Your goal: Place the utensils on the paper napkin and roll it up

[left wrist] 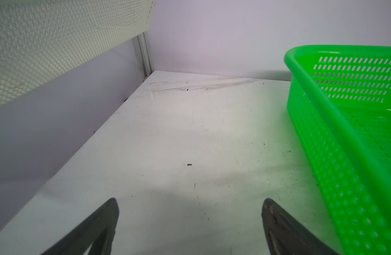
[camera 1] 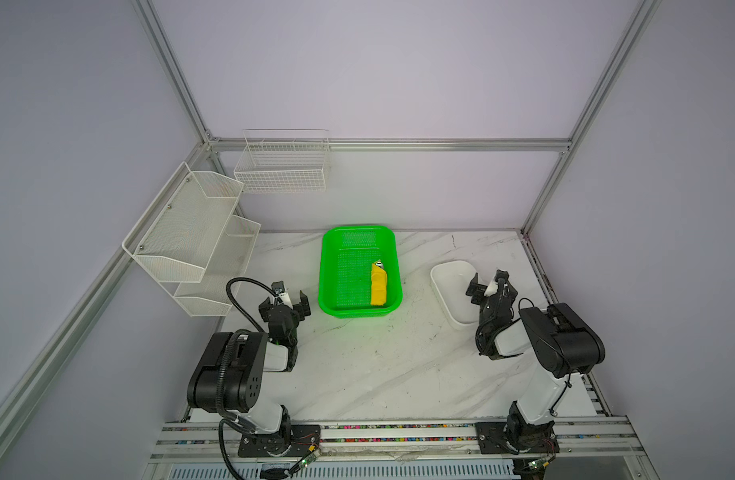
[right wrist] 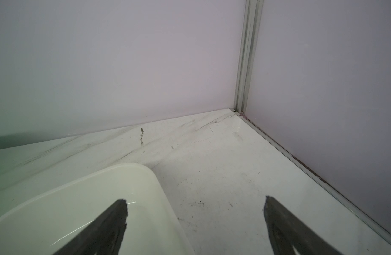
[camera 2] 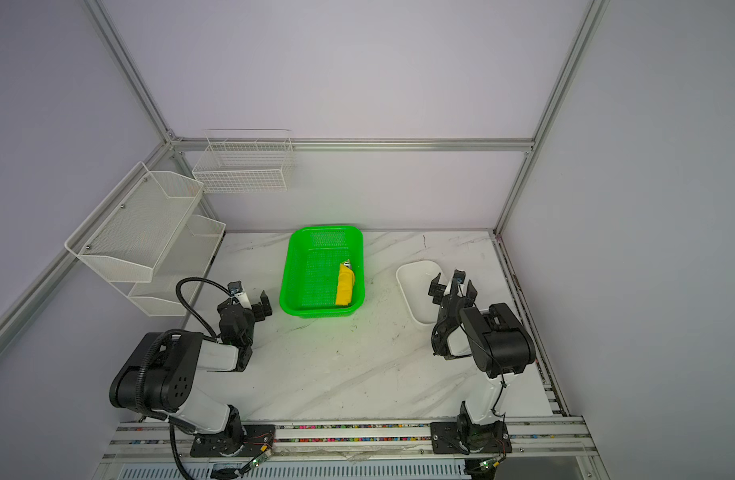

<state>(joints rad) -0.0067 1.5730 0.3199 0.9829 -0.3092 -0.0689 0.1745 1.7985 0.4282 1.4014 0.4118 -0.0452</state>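
Observation:
The paper napkin point(camera 1: 378, 287) point(camera 2: 344, 286) is a bright yellow roll lying against the right wall inside the green basket point(camera 1: 359, 229) point(camera 2: 291, 266). A shiny tip of the utensils point(camera 1: 378, 264) point(camera 2: 346, 264) pokes out of its far end; the rest is hidden inside the roll. My left gripper point(camera 1: 285, 298) point(camera 2: 245, 301) point(left wrist: 190, 203) is open and empty over bare table, left of the basket point(left wrist: 322, 123). My right gripper point(camera 1: 491, 286) point(camera 2: 453, 284) point(right wrist: 194, 202) is open and empty above the right edge of the white tray point(right wrist: 146, 170).
The white tray point(camera 1: 436, 276) point(camera 2: 403, 274) sits right of the basket with nothing visible in it. A white mesh shelf rack point(camera 1: 191, 232) hangs on the left wall and a wire basket point(camera 1: 282, 166) on the back wall. Walls enclose three sides.

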